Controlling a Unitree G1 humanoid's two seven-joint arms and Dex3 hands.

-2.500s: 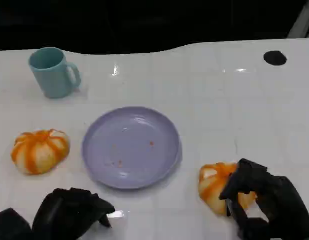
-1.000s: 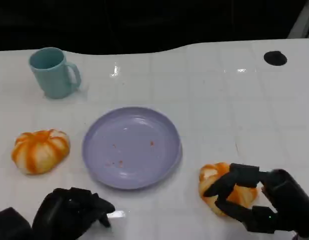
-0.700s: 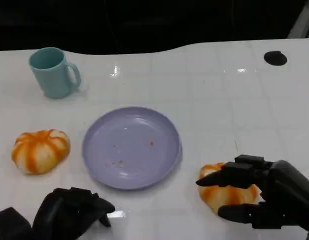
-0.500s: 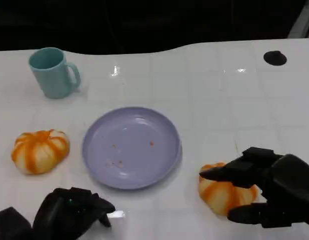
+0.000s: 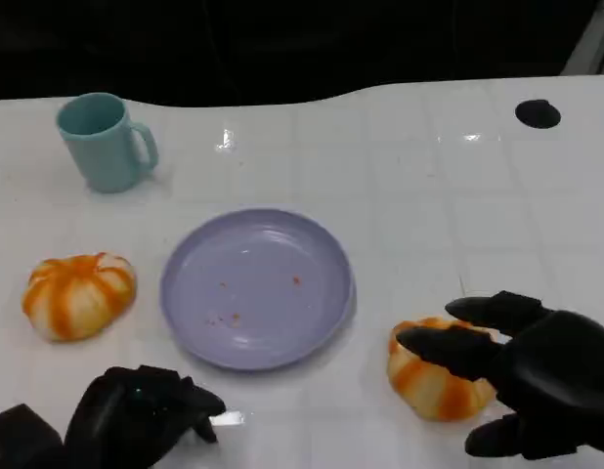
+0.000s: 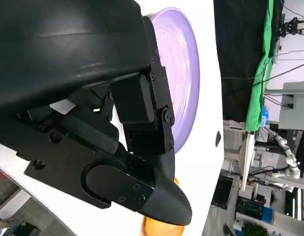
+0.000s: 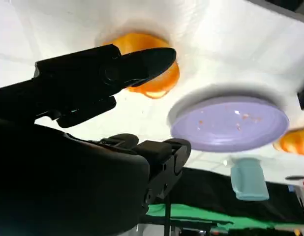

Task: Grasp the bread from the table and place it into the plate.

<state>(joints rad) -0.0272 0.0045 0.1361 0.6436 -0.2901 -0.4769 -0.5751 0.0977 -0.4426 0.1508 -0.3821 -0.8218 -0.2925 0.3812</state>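
A glossy white table point(image 5: 429, 195) with faint tile lines catches bright glints, against a dark backdrop and green cloth point(image 6: 260, 73).

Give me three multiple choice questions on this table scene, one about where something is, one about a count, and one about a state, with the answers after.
1. Where does the teal mug stand?
A. at the table's far left, beyond the plate
B. on the plate
C. beside the right hand

2. How many orange-striped breads lie on the table?
A. one
B. two
C. three

3. What is on the purple plate?
A. a bread
B. the mug
C. only a few crumbs

Answers:
1. A, since the head view shows the mug at the far left corner, apart from the plate.
2. B, since the left bread lies left of the plate and the right bread lies under the fingers of the right hand.
3. C, since both breads are on the table and no bread is in the plate yet.
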